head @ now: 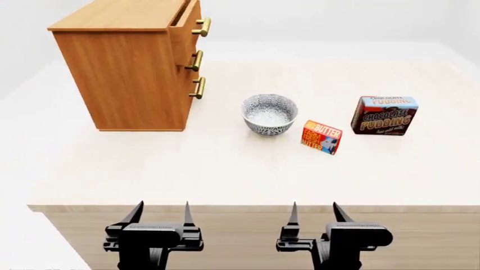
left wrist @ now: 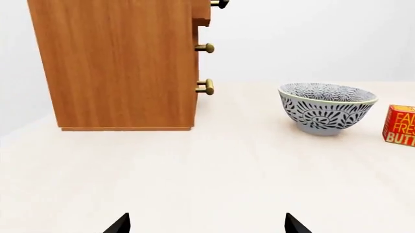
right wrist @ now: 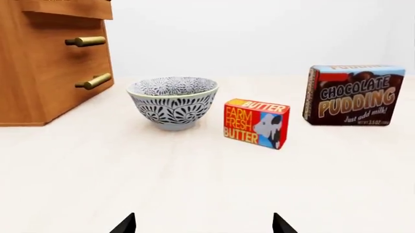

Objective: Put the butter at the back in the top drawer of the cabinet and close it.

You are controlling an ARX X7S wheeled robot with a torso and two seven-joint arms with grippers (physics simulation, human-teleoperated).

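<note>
The butter [head: 321,136] is a small red-orange box standing on the table to the right of the bowl; it also shows in the right wrist view [right wrist: 255,123] and at the edge of the left wrist view [left wrist: 400,124]. The cabinet [head: 131,67] stands at the back left, also in the left wrist view [left wrist: 116,63]. Its top drawer [head: 188,22] stands slightly pulled out, brass handle [head: 202,27] facing right. My left gripper [head: 161,212] and right gripper [head: 315,212] are both open and empty, at the table's near edge, far from the butter.
A blue-patterned bowl [head: 269,114] sits between the cabinet and the butter. A brown-and-blue Chocolate Pudding box [head: 384,115] stands right of the butter. The two lower drawers [head: 188,84] are shut. The pale table [head: 225,174] ends at its near edge by my grippers.
</note>
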